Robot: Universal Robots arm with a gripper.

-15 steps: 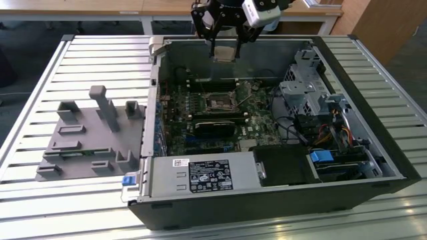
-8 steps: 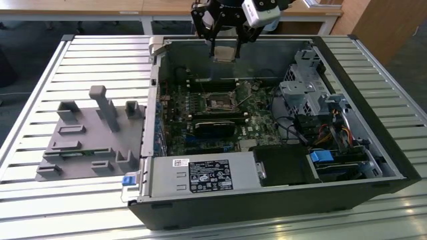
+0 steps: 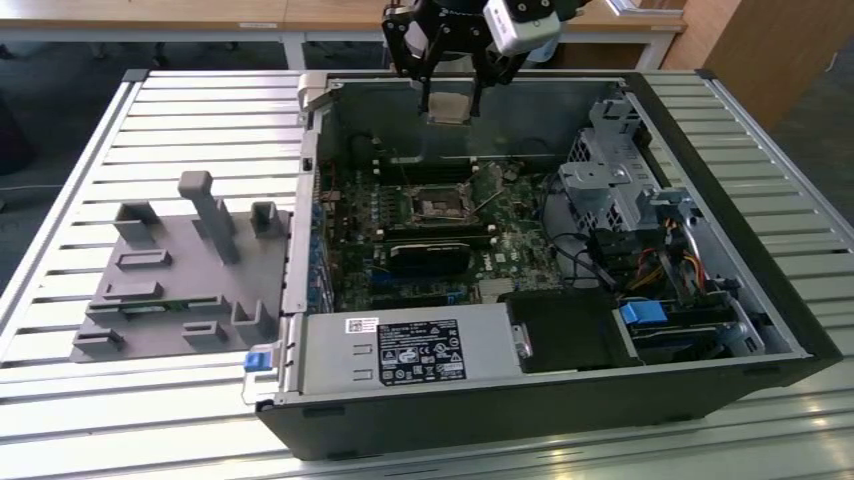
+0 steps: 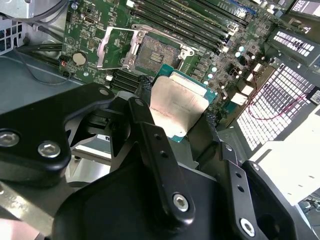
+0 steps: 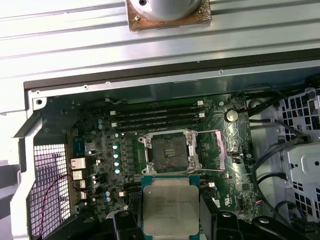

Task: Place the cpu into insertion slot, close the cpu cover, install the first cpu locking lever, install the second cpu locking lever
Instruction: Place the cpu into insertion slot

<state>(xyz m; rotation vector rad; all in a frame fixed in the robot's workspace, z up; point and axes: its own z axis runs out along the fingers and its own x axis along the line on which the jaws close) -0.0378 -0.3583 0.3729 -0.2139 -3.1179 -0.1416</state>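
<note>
The gripper (image 3: 451,104) clamps the cpu (image 4: 180,107) by its edges, high over the open computer case (image 3: 534,420) — the insertion slot (image 5: 167,151) lies bare, its cpu cover (image 4: 103,48) swung open.

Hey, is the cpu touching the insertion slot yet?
Apart. In the exterior view the end effector holds the cpu well above the insertion slot, with clear space between them.

An open black computer case (image 3: 534,420) sits on a slatted table (image 3: 80,400) beside a grey fixture (image 3: 160,290).
</note>
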